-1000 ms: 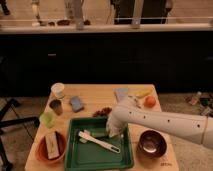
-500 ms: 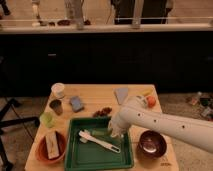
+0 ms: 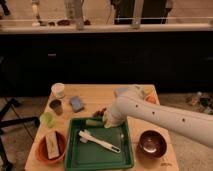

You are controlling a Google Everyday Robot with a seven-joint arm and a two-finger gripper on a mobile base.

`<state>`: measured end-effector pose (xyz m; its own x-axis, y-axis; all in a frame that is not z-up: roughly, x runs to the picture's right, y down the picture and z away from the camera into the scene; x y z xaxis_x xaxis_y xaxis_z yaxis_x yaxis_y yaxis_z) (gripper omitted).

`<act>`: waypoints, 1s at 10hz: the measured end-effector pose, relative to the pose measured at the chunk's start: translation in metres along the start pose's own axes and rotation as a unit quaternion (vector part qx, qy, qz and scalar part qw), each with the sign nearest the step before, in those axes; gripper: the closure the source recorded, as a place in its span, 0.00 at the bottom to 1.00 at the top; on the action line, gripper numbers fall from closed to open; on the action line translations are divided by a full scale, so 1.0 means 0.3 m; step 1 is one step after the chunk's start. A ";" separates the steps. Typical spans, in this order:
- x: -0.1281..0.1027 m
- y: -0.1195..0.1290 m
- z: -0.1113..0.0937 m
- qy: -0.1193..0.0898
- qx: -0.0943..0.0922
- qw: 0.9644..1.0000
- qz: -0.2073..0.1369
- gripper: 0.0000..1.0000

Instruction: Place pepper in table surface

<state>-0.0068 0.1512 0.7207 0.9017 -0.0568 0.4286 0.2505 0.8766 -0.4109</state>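
The pepper [image 3: 93, 122] is a small slender green shape held in my gripper above the back part of the green tray [image 3: 100, 157]. My gripper [image 3: 106, 121] is at the end of the white arm [image 3: 160, 117] that reaches in from the right, and it is raised well above the tray, holding the pepper. The arm hides where the gripper meets the pepper. The table surface [image 3: 100, 93] is a light tan wooden top with bare wood showing at the back middle.
A white utensil [image 3: 98, 141] lies in the tray. On the left are a white cup [image 3: 58, 90], a dark cup [image 3: 56, 106], a blue sponge [image 3: 76, 103], a pale green cup [image 3: 47, 119] and an orange bowl [image 3: 51, 146]. A dark bowl [image 3: 152, 142] sits front right.
The arm has risen, bringing the gripper higher above the tray. The pepper has moved up with it; nothing else on the table has moved.
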 end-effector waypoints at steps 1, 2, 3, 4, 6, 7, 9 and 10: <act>-0.026 -0.035 -0.008 0.001 0.003 1.000 0.013 1.00; -0.040 -0.067 -0.014 0.003 0.008 1.000 0.025 1.00; -0.055 -0.088 -0.018 0.003 0.011 0.999 0.033 1.00; -0.052 -0.089 -0.018 0.004 0.011 0.999 0.033 1.00; -0.047 -0.087 -0.019 0.004 0.011 0.999 0.034 1.00; -0.050 -0.088 -0.018 0.004 0.011 0.999 0.034 1.00; -0.051 -0.088 -0.017 0.004 0.010 0.999 0.033 1.00; -0.049 -0.087 -0.012 0.005 0.012 0.999 0.038 1.00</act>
<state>-0.0252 0.1273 0.7223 0.9210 0.0061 0.3895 0.1727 0.8898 -0.4223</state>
